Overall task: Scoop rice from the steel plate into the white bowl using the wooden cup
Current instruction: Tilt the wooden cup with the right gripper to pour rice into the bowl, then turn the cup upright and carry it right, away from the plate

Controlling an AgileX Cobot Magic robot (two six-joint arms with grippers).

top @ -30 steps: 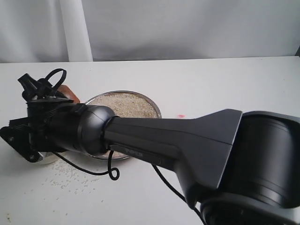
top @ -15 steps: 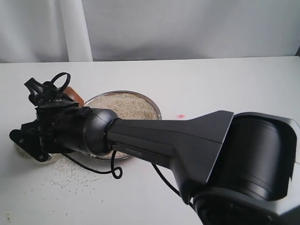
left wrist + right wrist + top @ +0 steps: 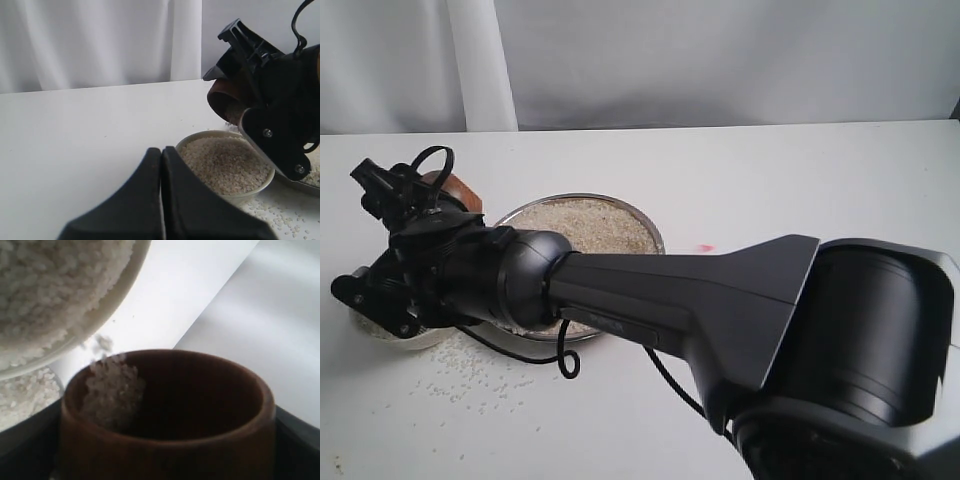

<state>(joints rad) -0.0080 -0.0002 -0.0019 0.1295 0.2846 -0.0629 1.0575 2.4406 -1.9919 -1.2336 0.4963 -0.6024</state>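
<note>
Pour stage, by my reading. My right gripper reaches across to the left side of the table, clamped on the wooden cup with a finger on either side of it. The grip is on the body, not the rim, so the mouth is left free to empty.

- Cup is tipped, mouth angled down toward the white bowl, which sits just below and beside it. Cup and bowl are apart, not touching.
- In the right wrist view, a small clump of rice clings to the cup's low side at the lip, with a few grains in the air past it. The rest of the dark inside is bare (most of this scoop looks gone).
- Bowl is heaped close to its rim. I judge that little more will fit without spilling.
- Steel plate lies just beside the bowl, a wide bed of grain across it. Keeping the two near makes each carry short.
- Loose grains are scattered on the table near the bowl.

My left gripper is held up off the table, away from the bowl, its jaws pressed together with nothing between them. It is parked clear of the pour, I take it.
</note>
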